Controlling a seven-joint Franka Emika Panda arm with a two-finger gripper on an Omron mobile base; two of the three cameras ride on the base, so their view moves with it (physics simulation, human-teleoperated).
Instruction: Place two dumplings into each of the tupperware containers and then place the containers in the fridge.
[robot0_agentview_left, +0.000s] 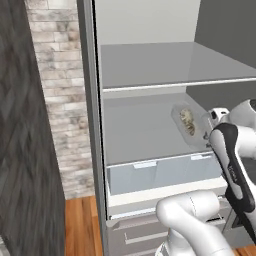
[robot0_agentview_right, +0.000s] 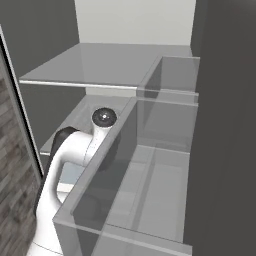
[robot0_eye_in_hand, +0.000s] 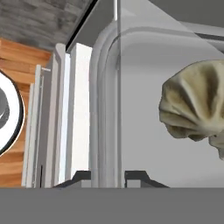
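In the gripper (robot0_eye_in_hand: 108, 177), the container's (robot0_eye_in_hand: 107, 109) rim.

The fridge (robot0_agentview_left: 90, 100) has a dark grey frame and pale grey shelves. The tupperware container (robot0_agentview_left: 180, 117) is translucent grey; its dumplings (robot0_agentview_left: 188, 120) are beige with crimped ridges. Beside it are a whitish-grey brick wall (robot0_agentview_left: 60, 100) and an orange-brown wooden floor (robot0_agentview_left: 82, 225).

One fridge (robot0_agentview_left: 150, 65), standing open, with two flat shelves (robot0_agentview_left: 170, 67) and two translucent bottom drawers (robot0_agentview_left: 160, 172). One tupperware container (robot0_agentview_left: 187, 122) sits on the lower shelf, holding two dumplings (robot0_agentview_left: 187, 119). Two door bins are visible.
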